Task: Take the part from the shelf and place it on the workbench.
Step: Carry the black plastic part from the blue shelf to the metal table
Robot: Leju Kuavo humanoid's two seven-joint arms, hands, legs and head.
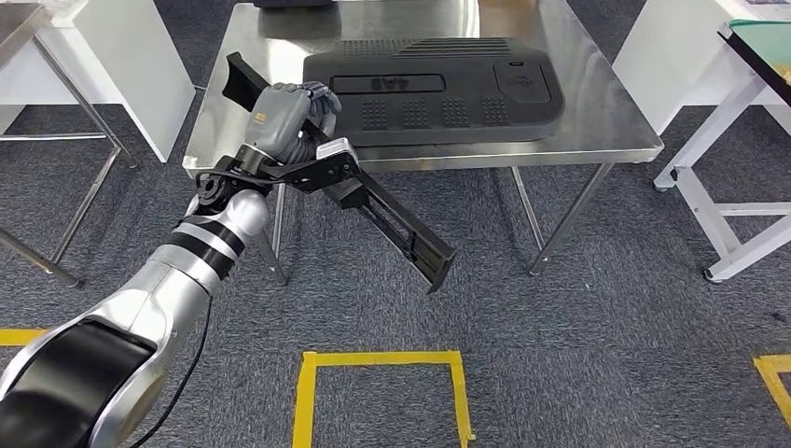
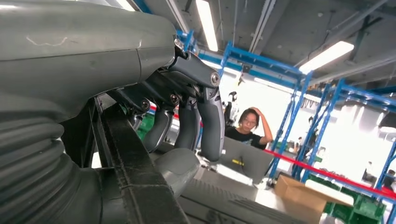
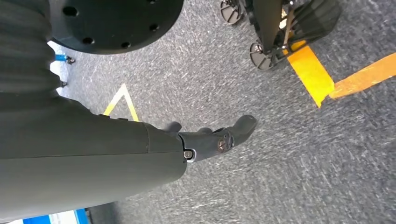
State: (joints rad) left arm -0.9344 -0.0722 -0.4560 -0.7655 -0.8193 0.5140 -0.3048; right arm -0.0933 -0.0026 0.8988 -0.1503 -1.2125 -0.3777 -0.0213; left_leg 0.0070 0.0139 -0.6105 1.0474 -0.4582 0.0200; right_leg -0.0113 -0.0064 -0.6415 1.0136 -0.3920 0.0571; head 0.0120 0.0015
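Overhead, the left hand (image 1: 284,110) grips a long black part (image 1: 359,191) near its upper end, over the edge of the steel workbench (image 1: 597,131) beside a large black panel (image 1: 438,89). Up close, fingers (image 2: 210,116) wrap the bar; it looks stiff and light, though held off-centre it could swing. Elsewhere, the right hand (image 3: 212,140) hangs empty, fingers loosely extended.

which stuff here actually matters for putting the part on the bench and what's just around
Belongs to the job:
- long black part, gripped by the left hand
- steel workbench, where it goes

Just around:
- large dark panel already lying on the workbench
- white tables at either side
- yellow floor tape
- right hand, hanging over the carpet, holding nothing
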